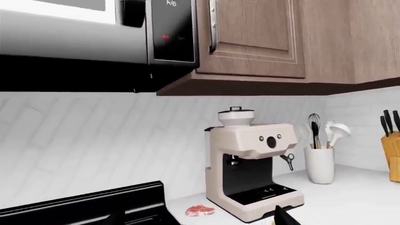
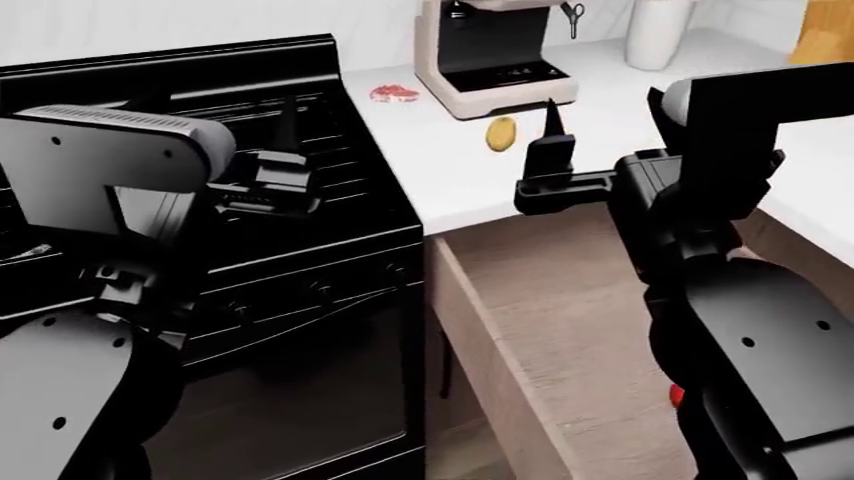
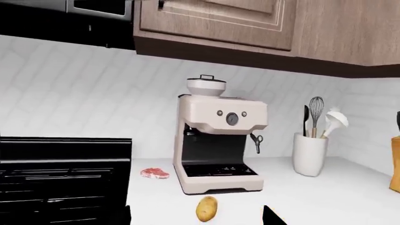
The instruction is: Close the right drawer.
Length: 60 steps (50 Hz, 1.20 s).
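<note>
The robot's right arm is filling the near corner of the head view, looming over the right drawer, which is standing pulled far out below the white countertop, its wood-grain floor and near side wall exposed beside the black oven range. The drawer's front panel and handle are lying out of sight below the frame, so a good close is depending on first lowering and drawing back the right gripper, now hovering above the counter's front edge, until it is facing that panel squarely, then pushing straight along the runners rather than at an angle. One dark finger is pointing upward in the head view and two tips are showing well apart in the right wrist view, suggesting a wide, empty gripper. The left gripper is hanging over the stovetop; whether it is wide or narrow cannot be told. A potato, a raw steak and a cream espresso machine are sitting on the counter, well clear of the drawer's path. A small red object is peeking out by the arm, possibly inside the drawer.
</note>
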### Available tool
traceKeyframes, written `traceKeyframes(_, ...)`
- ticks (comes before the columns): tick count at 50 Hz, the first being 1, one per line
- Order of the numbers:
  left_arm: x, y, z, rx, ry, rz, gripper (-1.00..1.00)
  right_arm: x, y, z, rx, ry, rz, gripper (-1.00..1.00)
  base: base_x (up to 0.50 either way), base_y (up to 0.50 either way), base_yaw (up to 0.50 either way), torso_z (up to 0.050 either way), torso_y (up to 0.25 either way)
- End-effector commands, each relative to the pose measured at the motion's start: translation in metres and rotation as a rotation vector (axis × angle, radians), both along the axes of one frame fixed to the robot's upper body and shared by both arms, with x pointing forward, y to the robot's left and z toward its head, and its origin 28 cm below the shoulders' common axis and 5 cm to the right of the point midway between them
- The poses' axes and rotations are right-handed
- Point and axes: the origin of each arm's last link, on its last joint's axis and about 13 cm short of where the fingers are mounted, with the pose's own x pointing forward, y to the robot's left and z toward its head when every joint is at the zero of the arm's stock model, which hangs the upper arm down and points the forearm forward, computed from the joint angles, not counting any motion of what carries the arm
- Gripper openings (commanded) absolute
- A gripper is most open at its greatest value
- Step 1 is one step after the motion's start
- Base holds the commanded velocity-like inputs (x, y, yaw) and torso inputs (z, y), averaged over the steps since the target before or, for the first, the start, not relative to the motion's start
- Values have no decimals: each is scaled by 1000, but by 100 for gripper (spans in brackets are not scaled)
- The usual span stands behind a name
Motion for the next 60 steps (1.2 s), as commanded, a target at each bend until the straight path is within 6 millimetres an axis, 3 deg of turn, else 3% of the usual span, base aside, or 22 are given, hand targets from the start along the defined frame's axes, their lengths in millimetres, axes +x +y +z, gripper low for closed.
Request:
traceKeyframes(1, -1, 1, -1, -3, 0, 0, 100, -1, 0, 0, 7, -4, -5, 100, 0, 0, -500, 0, 0)
traceKeyframes(60, 0, 5, -8, -13, 14, -5, 100, -6, -5, -2, 6, -32, -28, 100, 0, 0, -500, 0, 0)
